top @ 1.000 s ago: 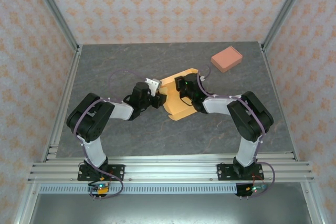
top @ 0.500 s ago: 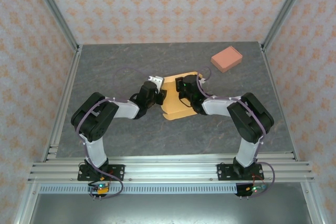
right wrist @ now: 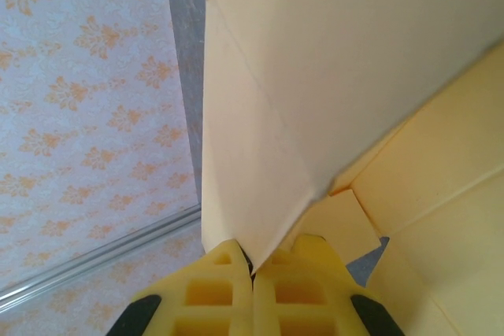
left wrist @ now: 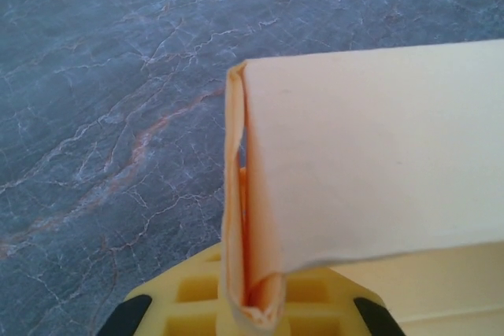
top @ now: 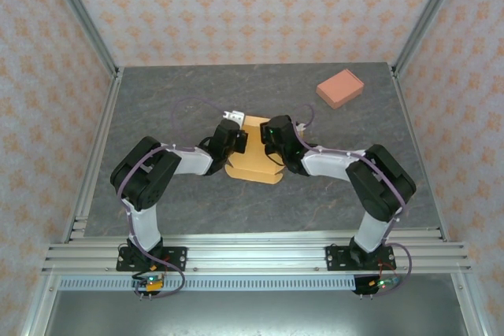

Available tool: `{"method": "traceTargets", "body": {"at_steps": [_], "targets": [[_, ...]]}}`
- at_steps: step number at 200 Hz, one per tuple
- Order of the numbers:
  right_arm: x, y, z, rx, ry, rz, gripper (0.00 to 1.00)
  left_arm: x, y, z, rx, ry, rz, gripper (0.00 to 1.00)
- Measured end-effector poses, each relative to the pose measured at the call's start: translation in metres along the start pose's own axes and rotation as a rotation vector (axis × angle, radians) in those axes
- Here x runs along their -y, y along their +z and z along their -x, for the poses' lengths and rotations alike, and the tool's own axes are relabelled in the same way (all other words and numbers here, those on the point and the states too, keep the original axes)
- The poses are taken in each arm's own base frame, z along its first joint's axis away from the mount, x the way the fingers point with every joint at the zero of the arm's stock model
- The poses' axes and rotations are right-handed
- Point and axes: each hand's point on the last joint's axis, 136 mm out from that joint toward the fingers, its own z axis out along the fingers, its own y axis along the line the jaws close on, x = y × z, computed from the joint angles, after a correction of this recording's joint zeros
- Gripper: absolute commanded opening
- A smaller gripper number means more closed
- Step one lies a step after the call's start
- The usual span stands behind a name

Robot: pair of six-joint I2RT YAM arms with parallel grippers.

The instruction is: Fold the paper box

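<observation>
Nearest the camera, the two arm bases (top: 150, 257) sit on the rail (top: 252, 253) at the front edge, and both arms reach inward over the grey marbled surface (top: 173, 100). Near its centre the left end effector (top: 235, 134) and the right end effector (top: 273, 131) face each other, close together, above the paper box (top: 253, 167), a tan, partly folded sheet lying there.

In the left wrist view the left end effector (left wrist: 252, 312) is closed on a doubled-over flap of the paper box (left wrist: 378, 155), the folded edge pinched between its yellow fingers (left wrist: 153, 304). In the right wrist view the right end effector (right wrist: 252, 269) is clamped tight on the lower corner of a raised panel of the paper box (right wrist: 339, 53).

Farther back, toward the far right corner, a closed salmon box (top: 340, 88) rests well apart from both arms. Patterned walls (top: 252, 5) stand behind.
</observation>
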Motion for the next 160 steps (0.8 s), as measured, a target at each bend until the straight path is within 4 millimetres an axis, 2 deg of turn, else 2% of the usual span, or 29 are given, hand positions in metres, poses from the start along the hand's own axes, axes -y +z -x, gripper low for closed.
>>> {"method": "traceTargets", "body": {"at_steps": [16,29,50,57,62,67,90,107,124,137,151,160], "targets": [[0.006,-0.006,-0.004,-0.029,-0.006,-0.020,0.40,0.002,-0.001,-0.001,0.010,-0.002,-0.010,0.00],[0.017,-0.016,-0.006,-0.052,-0.022,-0.052,0.49,0.004,-0.003,-0.002,0.022,-0.002,-0.019,0.00],[0.033,-0.048,-0.004,-0.072,-0.061,-0.103,0.60,0.008,-0.007,-0.005,0.036,0.002,-0.043,0.00],[0.035,-0.062,-0.002,-0.075,-0.082,-0.114,0.67,0.010,-0.009,-0.007,0.038,0.007,-0.056,0.00],[0.033,-0.073,0.000,-0.073,-0.102,-0.116,0.73,0.011,-0.009,-0.007,0.038,0.015,-0.067,0.00],[0.029,-0.084,0.002,-0.072,-0.114,-0.115,0.75,0.013,-0.010,-0.008,0.039,0.020,-0.080,0.00],[-0.004,-0.132,0.011,-0.053,-0.246,-0.059,0.74,0.019,-0.017,-0.012,0.039,0.047,-0.128,0.00],[-0.029,-0.153,0.028,-0.019,-0.326,-0.012,0.73,0.023,-0.022,-0.016,0.039,0.069,-0.163,0.00],[-0.038,-0.156,0.052,0.030,-0.399,-0.033,0.73,0.026,-0.026,-0.019,0.040,0.090,-0.191,0.00],[-0.040,-0.146,0.067,0.042,-0.494,-0.094,0.73,0.029,-0.030,-0.021,0.045,0.106,-0.216,0.00],[-0.042,-0.126,0.068,-0.004,-0.628,-0.163,0.71,0.032,-0.035,-0.025,0.047,0.124,-0.244,0.00],[-0.044,-0.110,0.061,-0.064,-0.723,-0.188,0.71,0.035,-0.037,-0.027,0.045,0.135,-0.266,0.00]]}}
